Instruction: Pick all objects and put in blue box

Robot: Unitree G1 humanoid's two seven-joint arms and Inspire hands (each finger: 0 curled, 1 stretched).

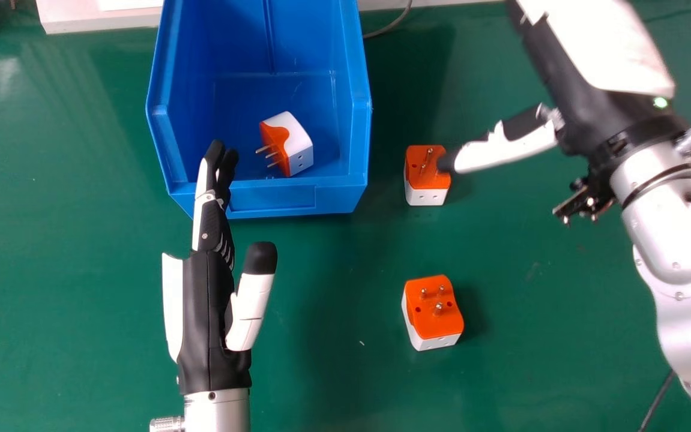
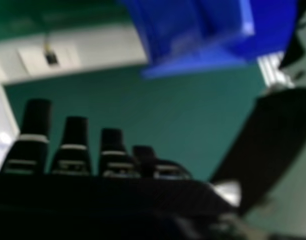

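The lower plug adapter (image 1: 434, 311) sits on the green table (image 1: 333, 360), its orange face up with three metal pins and small round holes, over a white body. The upper plug adapter (image 1: 427, 174), also orange on top and white below, sits on the table just beside the blue box (image 1: 273, 201). Inside the box, another plug adapter (image 1: 287, 144) has its pins pointing sideways. The right hand (image 1: 582, 99) is open, thumb tip high above the table, not touching the upper adapter. The left hand (image 1: 207, 300) has straight fingers, near the box's front.
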